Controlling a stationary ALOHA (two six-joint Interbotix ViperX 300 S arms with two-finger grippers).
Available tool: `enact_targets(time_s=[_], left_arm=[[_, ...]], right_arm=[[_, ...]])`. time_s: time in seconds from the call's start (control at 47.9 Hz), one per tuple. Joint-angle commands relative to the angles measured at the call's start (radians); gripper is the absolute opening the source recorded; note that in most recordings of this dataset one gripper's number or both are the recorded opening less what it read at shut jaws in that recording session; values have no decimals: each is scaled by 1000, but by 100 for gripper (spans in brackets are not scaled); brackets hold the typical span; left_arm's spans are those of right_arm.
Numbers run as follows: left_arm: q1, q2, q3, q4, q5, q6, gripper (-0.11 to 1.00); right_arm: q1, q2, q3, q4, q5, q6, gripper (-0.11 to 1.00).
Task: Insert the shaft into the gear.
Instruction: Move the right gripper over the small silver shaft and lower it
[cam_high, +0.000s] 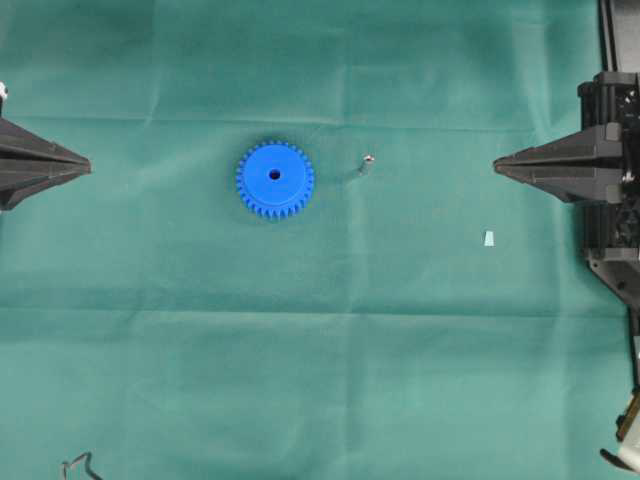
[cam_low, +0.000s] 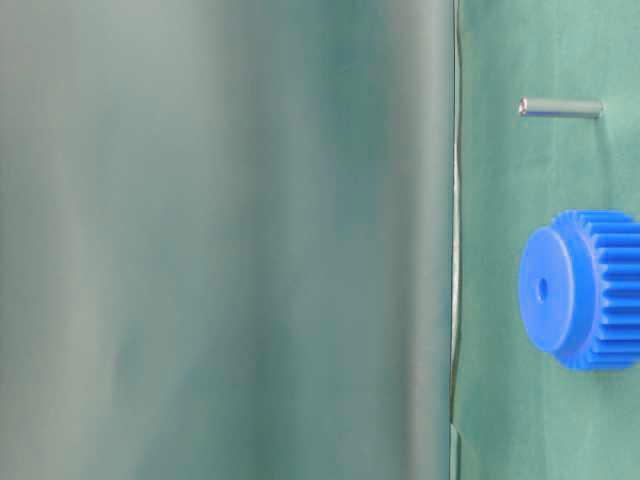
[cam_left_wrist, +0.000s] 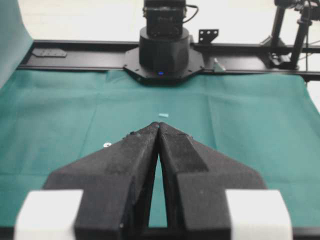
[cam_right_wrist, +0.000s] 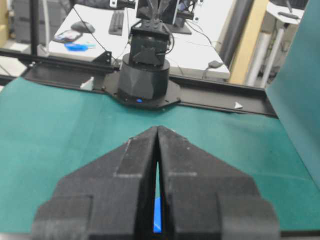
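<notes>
- both grippers sit drawn back at the cloth's edges: from overhead we see the left gripper (cam_high: 88, 166) at the left margin and the right gripper (cam_high: 495, 165) at the right, each tapering to a closed point and holding nothing.
- our left wrist view confirms the left gripper (cam_left_wrist: 159, 125) has its fingers pressed together at the tips; the right wrist view shows the right gripper (cam_right_wrist: 158, 128) likewise pressed together, with a sliver of blue visible through the slit between its fingers.
- overhead, we find the gear (cam_high: 275, 179) flat on the green cloth (cam_high: 320, 350), left of centre, between the two grippers and well apart from both.
- the shaft (cam_high: 366, 164) lies near the gear's right side, not touching it.
- the table-level view adds what overhead hides: the gear (cam_low: 585, 290) has a raised hub, and the shaft (cam_low: 560, 108) stands upright on the cloth.
- a pale trapezoid scrap (cam_high: 489, 238) lies toward the right gripper.
</notes>
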Motion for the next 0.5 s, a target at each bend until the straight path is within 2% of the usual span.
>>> enact_targets(time_s=[0.0, 0.23, 0.48], left_arm=[[-12, 8, -44, 18, 0, 0, 2], [-32, 3, -49, 18, 12, -3, 2], [-32, 8, -49, 18, 12, -3, 2]], right_arm=[[-2, 12, -6, -5, 0, -11, 3], [-9, 14, -58, 0, 117, -5, 3], [-107, 89, -101, 3, 135, -2, 3]])
